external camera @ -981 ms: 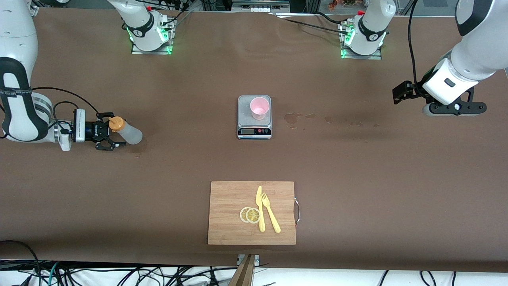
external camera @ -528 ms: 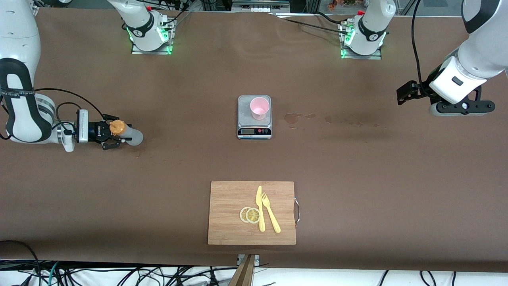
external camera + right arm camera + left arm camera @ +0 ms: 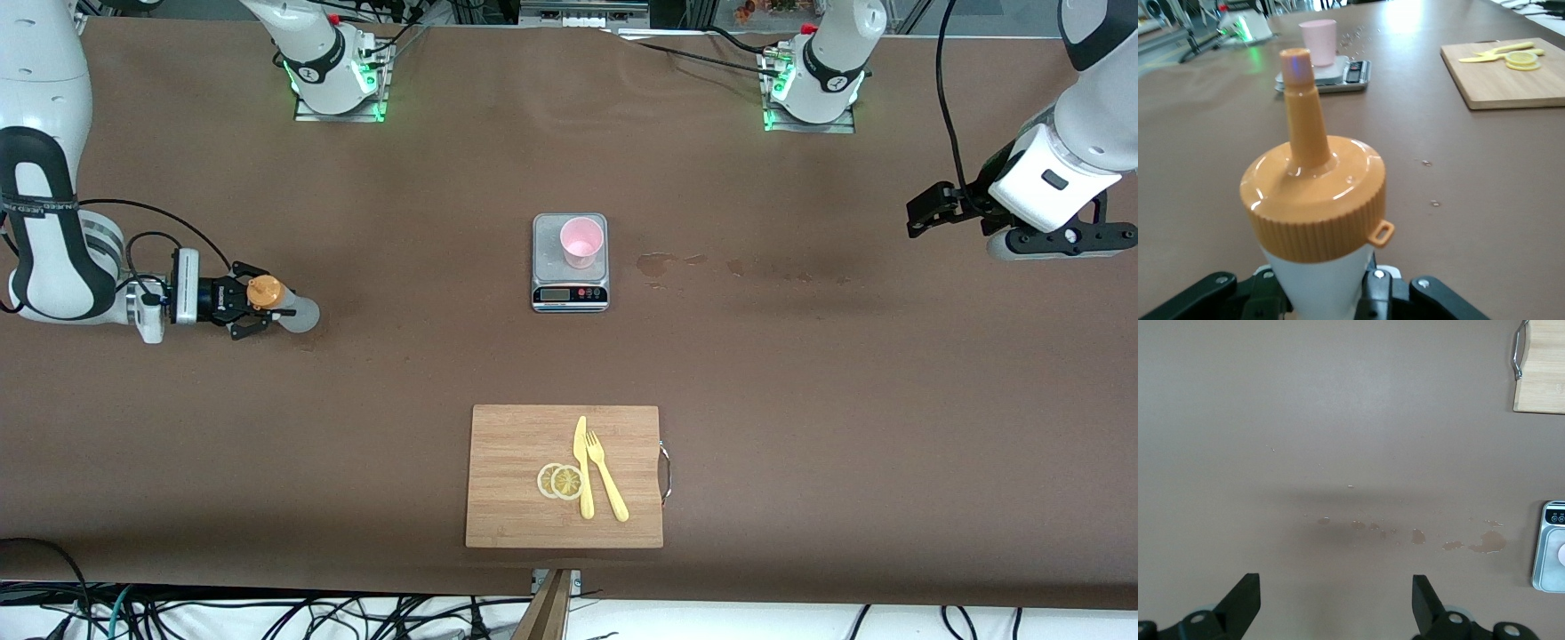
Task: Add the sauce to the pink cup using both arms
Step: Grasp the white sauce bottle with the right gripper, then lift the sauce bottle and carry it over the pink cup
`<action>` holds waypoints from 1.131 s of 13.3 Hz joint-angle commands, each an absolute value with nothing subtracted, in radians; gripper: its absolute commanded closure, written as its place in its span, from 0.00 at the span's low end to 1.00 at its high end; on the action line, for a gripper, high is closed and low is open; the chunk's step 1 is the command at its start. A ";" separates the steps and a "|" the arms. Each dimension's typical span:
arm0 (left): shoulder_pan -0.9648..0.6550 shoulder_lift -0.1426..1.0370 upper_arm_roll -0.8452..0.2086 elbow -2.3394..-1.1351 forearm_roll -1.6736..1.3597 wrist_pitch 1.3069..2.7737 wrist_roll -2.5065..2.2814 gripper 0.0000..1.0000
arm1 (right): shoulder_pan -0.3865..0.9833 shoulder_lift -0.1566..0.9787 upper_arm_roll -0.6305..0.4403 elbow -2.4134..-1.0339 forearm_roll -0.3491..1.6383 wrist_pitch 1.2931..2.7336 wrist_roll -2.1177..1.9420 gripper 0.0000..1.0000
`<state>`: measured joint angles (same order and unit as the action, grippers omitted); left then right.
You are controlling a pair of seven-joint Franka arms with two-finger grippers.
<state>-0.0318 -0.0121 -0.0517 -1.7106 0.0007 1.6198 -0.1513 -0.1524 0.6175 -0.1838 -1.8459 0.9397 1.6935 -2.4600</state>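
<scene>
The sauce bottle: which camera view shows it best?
The right wrist view: the sauce bottle fills it, its orange cap and nozzle sharp. In the front view it is small, in the shut right gripper at the right arm's end of the table. The left wrist view does not show it.

The table (image 3: 800, 400) is a flat dark brown, marked with a few darker wet-looking spots (image 3: 656, 263). The sauce (image 3: 283, 307) has a translucent whitish body and an orange-yellow ribbed cap and nozzle (image 3: 1313, 193). The pink cup (image 3: 581, 241) is a plain light pink — no pattern. It stands on a silver-grey scale (image 3: 570, 293) with a black front panel. The cutting board (image 3: 516, 480) is pale wood-grain; the knife (image 3: 582, 471), fork (image 3: 606, 476) and lemon slices (image 3: 560, 481) are pale yellow.
</scene>
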 commanded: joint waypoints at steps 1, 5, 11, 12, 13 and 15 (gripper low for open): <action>-0.015 -0.003 -0.066 -1.690 -0.011 1.615 -0.133 0.00 | -0.086 0.502 -0.190 -1.868 0.933 1.752 -2.335 0.89; -0.015 0.002 -0.064 -1.689 -0.014 1.615 -0.133 0.00 | 0.072 0.459 -0.222 -1.855 0.923 1.868 -2.113 0.89; -0.028 0.015 -0.067 -1.683 -0.014 1.614 -0.144 0.00 | 0.440 0.393 -0.326 -1.780 0.583 1.979 -1.640 0.88; -0.028 0.015 -0.067 -1.681 -0.012 1.612 -0.144 0.00 | 0.490 0.393 -0.348 -1.775 0.540 1.979 -1.600 0.88; -0.029 0.015 -0.067 -1.683 -0.012 1.611 -0.144 0.00 | 0.532 0.393 -0.356 -1.770 0.504 1.979 -1.559 0.88; -0.028 0.015 -0.067 -1.681 -0.012 1.611 -0.143 0.00 | 0.590 0.394 -0.354 -1.729 0.383 1.967 -1.462 0.87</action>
